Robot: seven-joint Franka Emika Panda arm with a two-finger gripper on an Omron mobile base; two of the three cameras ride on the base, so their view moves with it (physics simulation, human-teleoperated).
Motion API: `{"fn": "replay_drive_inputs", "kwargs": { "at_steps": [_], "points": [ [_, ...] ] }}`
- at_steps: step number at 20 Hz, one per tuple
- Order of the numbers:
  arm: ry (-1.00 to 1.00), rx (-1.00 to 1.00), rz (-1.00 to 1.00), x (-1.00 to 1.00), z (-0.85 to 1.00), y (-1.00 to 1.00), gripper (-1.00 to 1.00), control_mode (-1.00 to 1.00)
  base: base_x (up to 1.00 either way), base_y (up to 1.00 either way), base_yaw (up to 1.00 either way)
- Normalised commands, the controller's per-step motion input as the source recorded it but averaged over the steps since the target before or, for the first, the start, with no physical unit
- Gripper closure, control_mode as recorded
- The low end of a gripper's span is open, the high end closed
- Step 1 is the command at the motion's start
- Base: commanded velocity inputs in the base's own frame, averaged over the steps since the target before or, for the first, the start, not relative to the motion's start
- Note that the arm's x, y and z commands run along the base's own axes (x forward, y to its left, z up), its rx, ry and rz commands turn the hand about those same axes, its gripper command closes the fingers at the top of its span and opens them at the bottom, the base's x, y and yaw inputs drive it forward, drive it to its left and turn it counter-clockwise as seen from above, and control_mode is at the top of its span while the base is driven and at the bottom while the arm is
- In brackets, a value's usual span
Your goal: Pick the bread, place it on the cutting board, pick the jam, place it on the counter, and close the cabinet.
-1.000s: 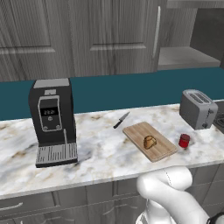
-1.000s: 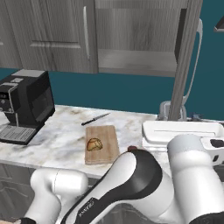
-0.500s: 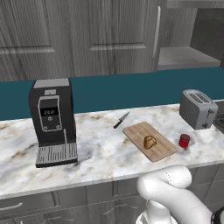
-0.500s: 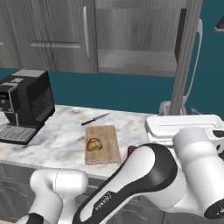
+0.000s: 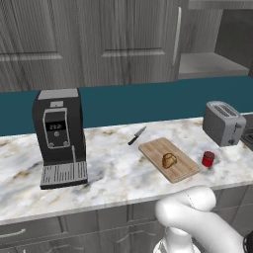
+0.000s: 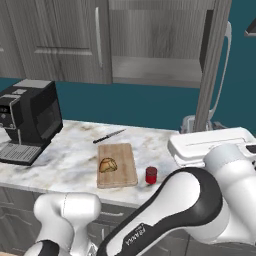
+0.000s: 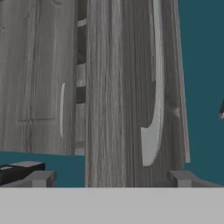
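bread: small golden-brown rounded bread piece [image 5: 169, 160] sits on the flat light-brown wooden cutting board [image 6: 123, 166]; placement looks done
jam: small red cylindrical jar [image 5: 208, 158] stands on the white-grey marble counter [image 5: 113, 170], just right of the board, left of the silver toaster [image 5: 223, 122]; looks done too
cabinet: dark grey wood-grain upper cabinet door [image 7: 127, 87] hangs open, edge-on, at the right end of the cabinets; shelf behind it exposed; closing it is what's left, I judge
gripper: two small dark finger tips [image 7: 42, 178] spread wide, holding nothing; pointed at the door face
handling: door is stiff, hinged, light to swing; push flat on the face near the long silver bar handle [image 7: 154, 100], far from the hinge; no pinch needed; fingers may slide off the smooth panel
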Motion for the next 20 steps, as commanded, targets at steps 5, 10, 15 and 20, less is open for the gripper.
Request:
{"fn": "replay_drive_inputs", "kwargs": {
  "at_steps": [5, 10, 15, 20],
  "points": [
    [0.0, 0.0, 0.13, 0.01, 0.0, 0.01, -1.0, -1.0, 0.0, 0.0, 0.0],
    [0.0, 0.0, 0.1, 0.0, 0.0, 0.18, -1.0, -1.0, 0.0, 0.0, 0.0],
    [0.0, 0.0, 0.04, 0.0, 0.0, 0.39, -1.0, -1.0, 0.0, 0.0, 0.0],
    [0.0, 0.0, 0.03, 0.0, 0.0, 0.34, -1.0, -1.0, 0.0, 0.0, 0.0]
  ]
}}
